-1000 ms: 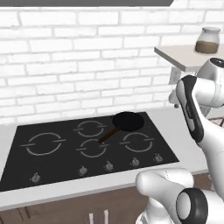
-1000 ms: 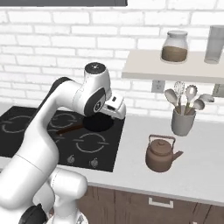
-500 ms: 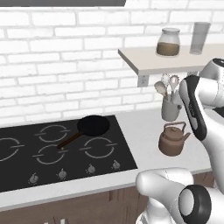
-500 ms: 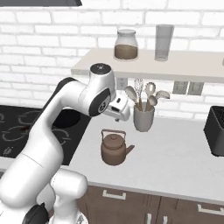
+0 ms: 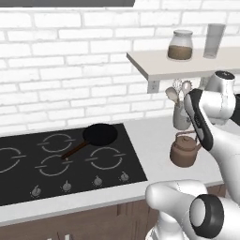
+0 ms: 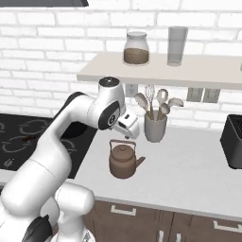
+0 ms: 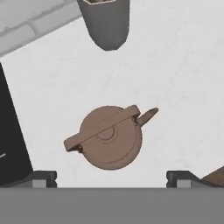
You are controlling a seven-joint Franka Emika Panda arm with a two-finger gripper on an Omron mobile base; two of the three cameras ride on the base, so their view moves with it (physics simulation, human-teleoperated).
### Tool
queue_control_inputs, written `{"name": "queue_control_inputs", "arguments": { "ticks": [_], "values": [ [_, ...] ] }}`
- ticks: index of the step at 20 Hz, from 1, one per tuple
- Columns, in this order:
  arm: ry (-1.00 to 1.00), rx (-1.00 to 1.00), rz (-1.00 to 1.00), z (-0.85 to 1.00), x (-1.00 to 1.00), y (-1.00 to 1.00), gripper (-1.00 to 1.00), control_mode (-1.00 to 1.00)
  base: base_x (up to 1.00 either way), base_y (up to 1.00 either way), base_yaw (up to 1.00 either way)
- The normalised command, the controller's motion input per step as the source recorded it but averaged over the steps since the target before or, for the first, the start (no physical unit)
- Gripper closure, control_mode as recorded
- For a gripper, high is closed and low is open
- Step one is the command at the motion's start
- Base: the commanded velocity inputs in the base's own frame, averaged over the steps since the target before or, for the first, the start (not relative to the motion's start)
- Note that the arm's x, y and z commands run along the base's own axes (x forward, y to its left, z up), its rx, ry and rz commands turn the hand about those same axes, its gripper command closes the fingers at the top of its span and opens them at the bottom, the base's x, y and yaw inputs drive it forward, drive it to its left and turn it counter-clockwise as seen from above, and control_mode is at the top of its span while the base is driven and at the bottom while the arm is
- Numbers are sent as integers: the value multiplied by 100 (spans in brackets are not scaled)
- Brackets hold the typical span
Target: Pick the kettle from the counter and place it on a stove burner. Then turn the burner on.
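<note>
The kettle (image 7: 111,136) sits on the counter (image 7: 175,78) beside the cooktop (image 7: 11,140), spout toward the counter's right. The gripper (image 7: 111,178), wide open and empty, hangs above it, fingertips (image 7: 43,178) partly cut off. The utensil jar (image 7: 106,22) is cropped.

Chg log, vs earlier pics:
- Base/cams: driven rightward along bench (image 6: 198,175); whole scene slid left in both base views.
- Kettle (image 6: 124,160): newly in left base view, nearer centre in right base view. Not itself moved.
- Shelf, utensil jar (image 6: 155,126): shifted left in frame.
- Toaster-like black box (image 6: 232,142): newly in frame, right edge.
</note>
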Motion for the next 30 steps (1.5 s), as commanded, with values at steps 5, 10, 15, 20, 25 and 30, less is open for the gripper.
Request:
{"name": "queue_control_inputs", "arguments": {
  "ticks": [5, 10, 15, 20, 25, 30],
  "values": [
    [1, 13, -38, -53, 27, 1, -100, -100, 0, 0, 0],
    [1, 15, -19, -40, 39, 1, -100, -100, 0, 0, 0],
    [3, 1, 0, -18, 30, 1, -100, -100, 0, 0, 0],
    [9, 0, 0, -18, 16, 2, -100, -100, 0, 0, 0],
    [9, 0, 0, -48, 0, 0, -100, -100, 0, 0, 0],
    [2, 0, 0, -27, 1, 0, 100, -100, 0, 0, 0]
  ]
}}
